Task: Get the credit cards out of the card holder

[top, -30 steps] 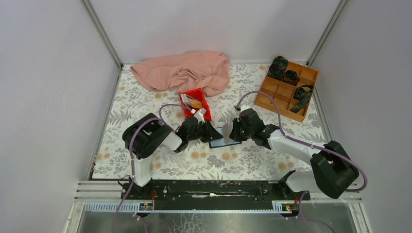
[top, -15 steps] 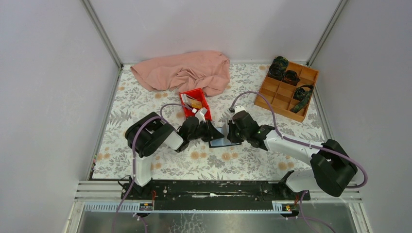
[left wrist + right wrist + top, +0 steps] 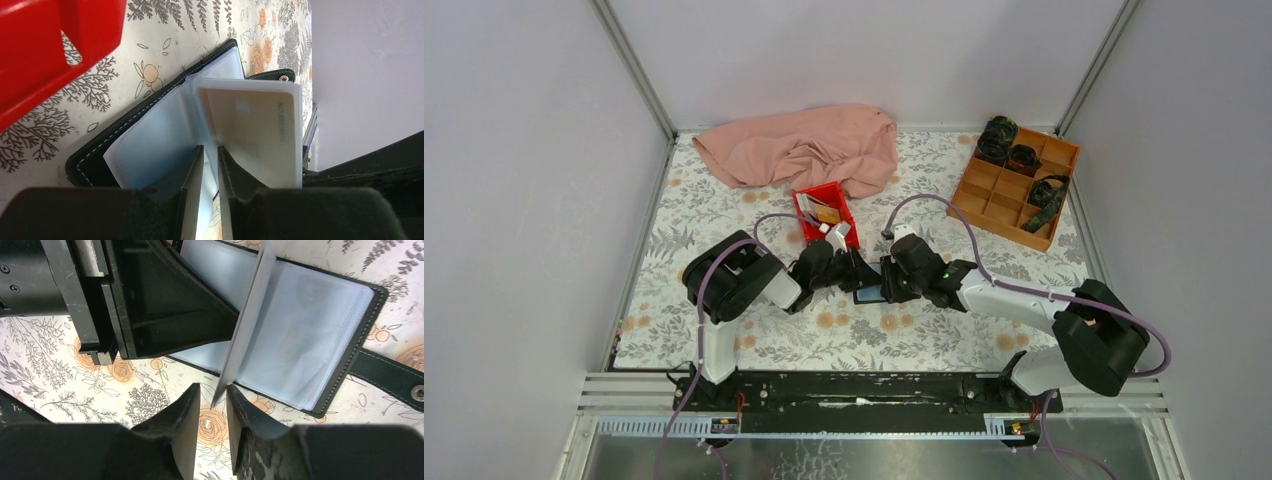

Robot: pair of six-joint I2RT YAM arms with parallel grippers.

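Lying open on the floral table point(image 3: 924, 330), just on the near side of the red tray point(image 3: 30, 75): card holder point(image 3: 871, 294), black outside with pale stitching, clear pocket leaves inside, snap strap pointing away from the tray.

- Clear sleeve point(image 3: 248, 315): one leaf raised upright from the spine, seen edge-on in the right wrist view.
- Credit card point(image 3: 252, 130): cream, seated inside the raised sleeve, a printed number line along the edge farthest from the tray.
- Left gripper point(image 3: 210, 160): reaching in from the tray side, jaws pressed nearly together and resting against the raised sleeve.
- Right gripper point(image 3: 214, 405): on the holder's side away from the tray, jaws narrowly parted, the sleeve's near corner between the tips; no clamping visible.
- Tray contents: pale and orange flat pieces, too small to identify.
- Pink cloth point(image 3: 799, 147): heaped beyond the tray.
- Wooden compartment box point(image 3: 1014, 185): well apart to the tray's right, dark items in several cells.
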